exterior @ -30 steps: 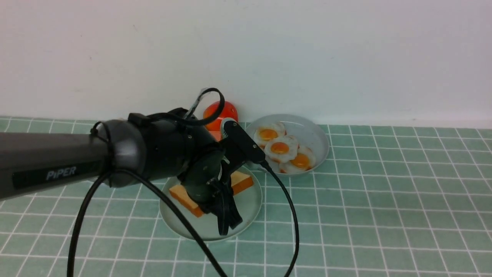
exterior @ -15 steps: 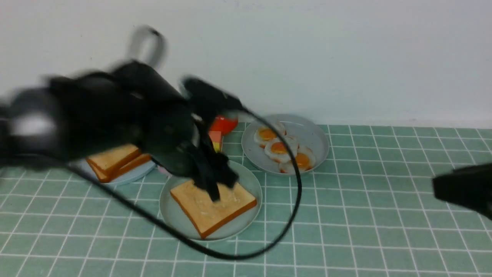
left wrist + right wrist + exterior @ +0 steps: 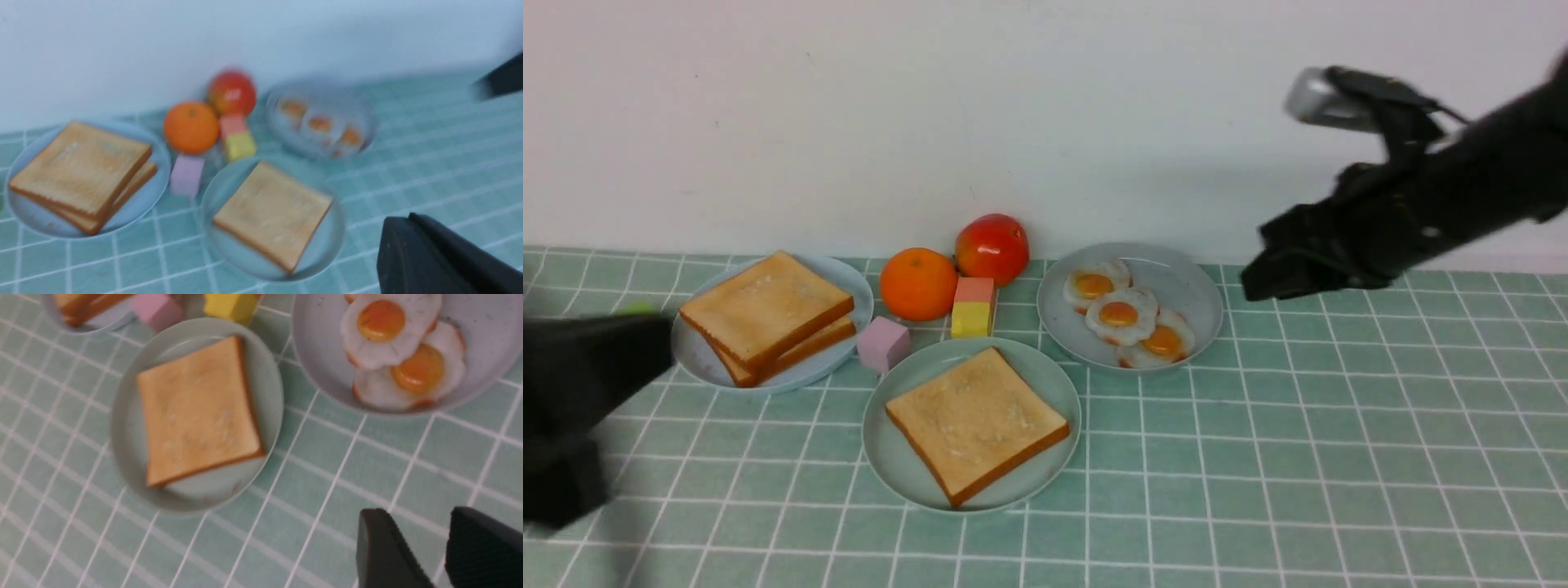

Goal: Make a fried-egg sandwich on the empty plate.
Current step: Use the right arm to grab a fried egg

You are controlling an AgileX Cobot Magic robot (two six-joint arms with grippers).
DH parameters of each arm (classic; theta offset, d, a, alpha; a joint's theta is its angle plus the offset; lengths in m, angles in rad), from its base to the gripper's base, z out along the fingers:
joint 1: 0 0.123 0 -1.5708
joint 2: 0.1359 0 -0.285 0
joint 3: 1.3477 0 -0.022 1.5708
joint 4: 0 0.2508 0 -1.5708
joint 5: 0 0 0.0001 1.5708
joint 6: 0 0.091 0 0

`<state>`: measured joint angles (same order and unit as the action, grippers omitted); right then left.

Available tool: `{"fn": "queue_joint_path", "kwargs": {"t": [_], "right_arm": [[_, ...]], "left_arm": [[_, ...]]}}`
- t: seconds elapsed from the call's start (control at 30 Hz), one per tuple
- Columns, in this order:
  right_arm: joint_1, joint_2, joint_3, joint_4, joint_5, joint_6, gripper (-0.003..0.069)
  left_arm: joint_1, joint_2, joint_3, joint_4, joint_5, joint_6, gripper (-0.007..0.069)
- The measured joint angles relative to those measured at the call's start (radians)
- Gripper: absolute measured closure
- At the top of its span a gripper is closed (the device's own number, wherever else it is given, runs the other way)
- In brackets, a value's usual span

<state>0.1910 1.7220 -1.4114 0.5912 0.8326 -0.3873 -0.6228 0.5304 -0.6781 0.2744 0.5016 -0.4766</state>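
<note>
Roughly midway along the green tiled counter point(image 3: 1339, 457), a little nearer its front edge than the other dishes, sits the pale mint-green round plate point(image 3: 898, 465). The square golden-brown toy toast slice point(image 3: 976, 420) lies flat on it. Being square it has no long axis; it is turned diamond-wise, one corner toward the back edge, one toward the front edge, and its darker crust shows along the two front-facing sides.

Bare tiles run from this plate to the counter's right edge and along the front edge. Toward the back edge the room is tight. The grey-blue plate point(image 3: 1188, 294) stands just beside the mint rim at its right rear and holds three glossy white toy eggs with orange yolks point(image 3: 1119, 313), overlapping in a row slanting from back left to front right. At the left rear, the light blue-white plate point(image 3: 845, 282) carries two more toast slices point(image 3: 765, 306), stacked. Between those plates, by the white wall point(image 3: 1094, 122), crowd an orange toy fruit point(image 3: 918, 283), a red round toy fruit point(image 3: 992, 247), a pink-and-yellow block point(image 3: 973, 307) and a pale pink cube point(image 3: 883, 343).

The right gripper point(image 3: 421, 526) hangs high over the right rear tiles, fingers apart with nothing between them. The left gripper point(image 3: 402, 228), blurred near the front left corner, has its fingers together, empty
</note>
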Motion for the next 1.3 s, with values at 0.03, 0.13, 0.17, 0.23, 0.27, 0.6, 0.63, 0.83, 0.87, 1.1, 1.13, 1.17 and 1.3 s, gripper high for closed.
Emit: {"fn": "queue_joint_path", "kwargs": {"t": [0.03,0.13,0.17,0.23,0.27,0.6,0.63,0.83,0.87,1.1,1.13,1.17,1.3], "right_arm": [[0.000,0.046,-0.035,0.000,0.000,0.000,0.0403],[0.000,0.174,-0.144,0.001,0.000,0.000,0.0392],[0.000,0.206,-0.180,0.002,0.000,0.000,0.0386],[0.000,0.276,-0.235,0.014,0.003,0.000,0.0368],[0.000,0.321,-0.281,0.026,0.008,0.000,0.0353],[0.000,0.608,-0.558,0.094,-0.029,0.001,0.0275],[0.000,0.625,-0.577,0.100,-0.030,0.001,0.0275],[0.000,0.722,-0.673,0.117,-0.043,0.001,0.0274],[0.000,0.729,-0.679,0.121,-0.046,0.001,0.0274],[0.000,0.750,-0.688,0.124,-0.061,0.001,0.0274],[0.000,0.750,-0.688,0.125,-0.061,0.001,0.0274],[0.000,0.751,-0.688,0.125,-0.061,0.001,0.0274],[0.000,0.754,-0.688,0.126,-0.061,0.001,0.0274]], "left_arm": [[0.000,-0.043,0.037,0.009,-0.013,-0.020,0.0638],[0.000,-0.113,0.094,0.035,-0.024,-0.075,0.0638],[0.000,-0.118,0.100,0.036,-0.024,-0.085,0.0638],[0.000,-0.120,0.110,0.037,-0.027,-0.106,0.0638],[0.000,-0.118,0.112,0.037,-0.028,-0.123,0.0638],[0.000,-0.079,0.113,0.037,-0.039,-0.154,0.0638],[0.000,-0.078,0.113,0.037,-0.039,-0.154,0.0638],[0.000,-0.078,0.113,0.037,-0.039,-0.154,0.0638],[0.000,-0.078,0.113,0.037,-0.039,-0.154,0.0638],[0.000,-0.078,0.113,0.037,-0.039,-0.154,0.0638],[0.000,-0.078,0.113,0.037,-0.039,-0.154,0.0638],[0.000,-0.078,0.113,0.037,-0.039,-0.154,0.0638],[0.000,-0.078,0.113,0.037,-0.039,-0.154,0.0638]]}}
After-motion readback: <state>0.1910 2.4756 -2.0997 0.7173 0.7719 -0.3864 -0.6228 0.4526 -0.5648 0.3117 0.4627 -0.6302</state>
